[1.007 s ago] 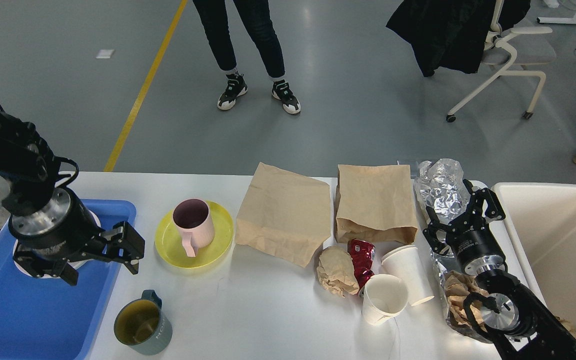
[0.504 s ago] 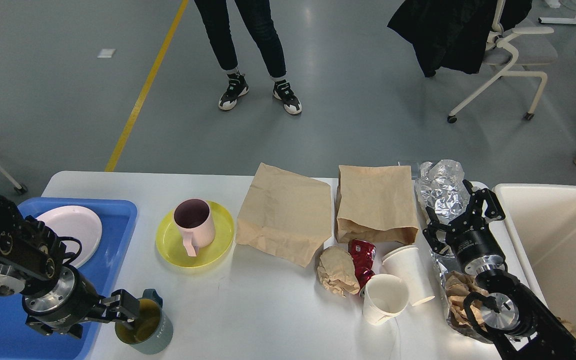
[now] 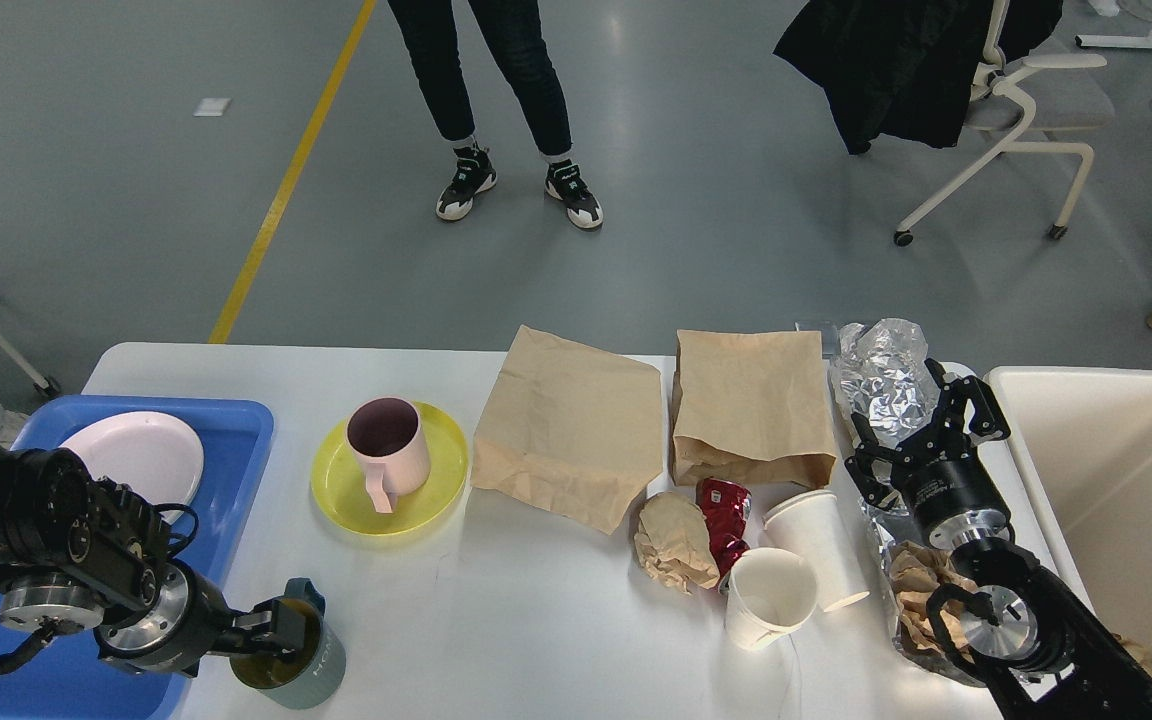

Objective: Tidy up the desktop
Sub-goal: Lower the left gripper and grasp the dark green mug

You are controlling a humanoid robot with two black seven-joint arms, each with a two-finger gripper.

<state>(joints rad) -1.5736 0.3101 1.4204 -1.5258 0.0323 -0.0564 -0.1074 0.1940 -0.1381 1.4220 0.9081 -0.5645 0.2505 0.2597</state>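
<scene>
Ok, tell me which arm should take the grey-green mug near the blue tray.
Left. The left gripper is already at the mug beside the blue tray. The right gripper sits far across the desktop, by the crumpled foil.

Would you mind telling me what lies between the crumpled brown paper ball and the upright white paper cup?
In the head view, a crushed red can lies between the paper ball and the paper cup.

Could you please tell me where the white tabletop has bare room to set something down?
The white tabletop is bare in front, between the grey-green mug and the white paper cups. A narrow strip beyond the blue tray is bare too. The right end is crowded.
</scene>
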